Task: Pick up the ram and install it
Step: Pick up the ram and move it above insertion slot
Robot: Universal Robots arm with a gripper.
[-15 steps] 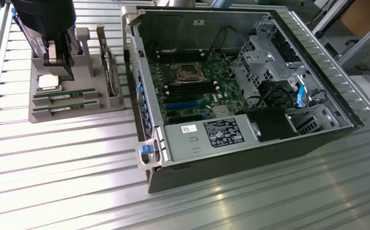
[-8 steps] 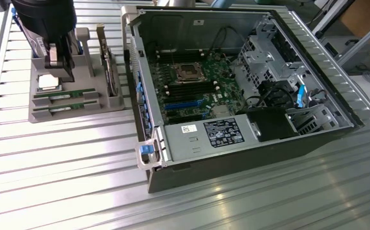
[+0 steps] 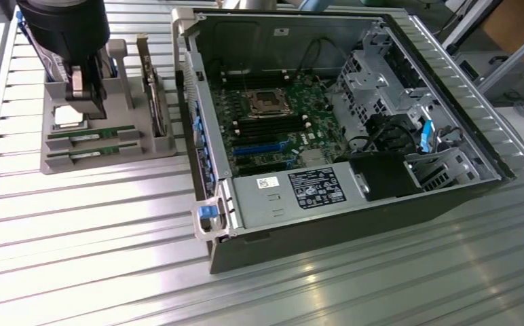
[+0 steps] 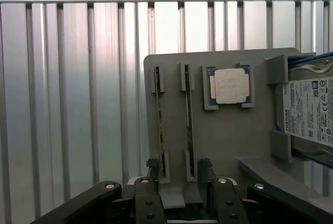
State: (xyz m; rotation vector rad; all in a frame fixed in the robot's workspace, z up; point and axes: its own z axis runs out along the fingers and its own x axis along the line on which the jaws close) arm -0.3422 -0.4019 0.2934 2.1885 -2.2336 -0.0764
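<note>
jaws: wide open, released, gripping nothing; the two dark fingertips are well apart
jaws vs ram: seen from the wrist, the inner ram stick lines up with the gap between the tips, and the outer ram stick runs just inside one tip; the tips sit at the stick ends away from the CPU
contact: no clamp on either stick; can't tell whether a tip touches the holder
ram location: both sticks stand on edge, parallel, each in its own slot pair of the grey holder; neither is in the PC
arm: black wrist section points straight down over the holder at the exterior view's left, with the jaws low, near the holder's top
holder contents: CPU flat in its own pocket beside the inner stick; Toshiba hard drive on the far side of the CPU from the sticks
PC case: lies open on its side at the exterior view's right of the holder, with the motherboard facing up
tabletop: ribbed aluminium; carries the holder and the case
</note>
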